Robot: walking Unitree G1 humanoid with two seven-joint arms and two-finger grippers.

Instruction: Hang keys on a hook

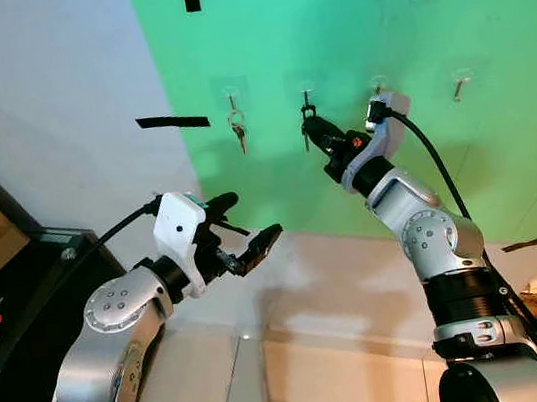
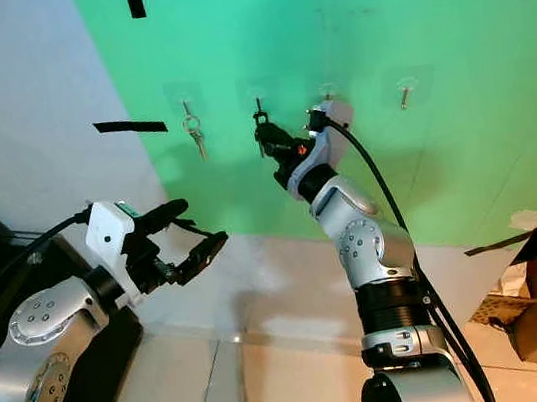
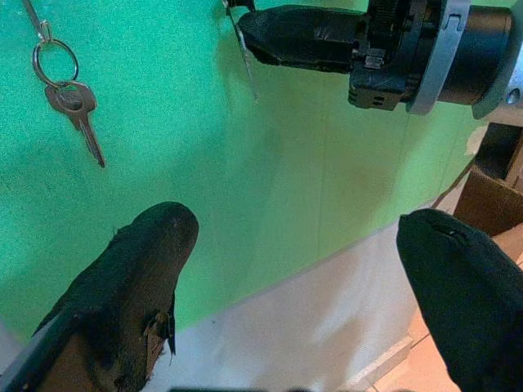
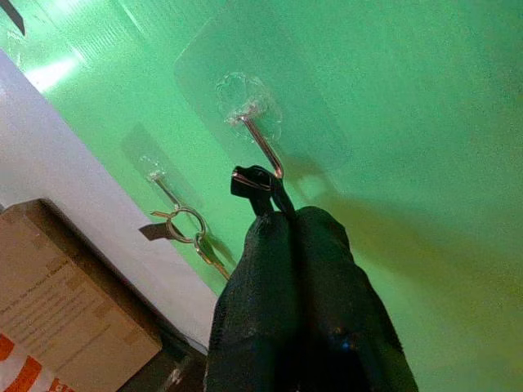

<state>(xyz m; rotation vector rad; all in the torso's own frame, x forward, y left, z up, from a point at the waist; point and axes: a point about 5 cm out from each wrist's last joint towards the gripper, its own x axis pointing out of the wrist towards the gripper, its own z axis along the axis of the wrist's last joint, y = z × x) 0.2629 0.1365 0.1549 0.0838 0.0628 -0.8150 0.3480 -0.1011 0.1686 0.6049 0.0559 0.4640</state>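
- While the right claw [image 1: 310,124] reaches up to the green wall [image 1: 405,29], its fingers are pressed together on a small black key tab [image 4: 252,184].
- That tab sits right at the bent tip of the second hook [image 4: 260,140], touching it or nearly so; whether it is already over the hook cannot be told.
- At about 9 o'clock from this hook, the first hook [image 1: 230,96] carries a ring with keys [image 1: 238,130] hanging straight down.
- At 3 o'clock from the right claw are two more hooks [image 1: 460,83] on the wall.
- The left claw [image 1: 247,226] hovers low at about 7 o'clock from the right one, well apart from the wall, its fingers [image 3: 139,286] spread wide and holding nothing.
- A strip of black tape [image 1: 172,122] sits on the white wall at 9 o'clock from the hanging keys.
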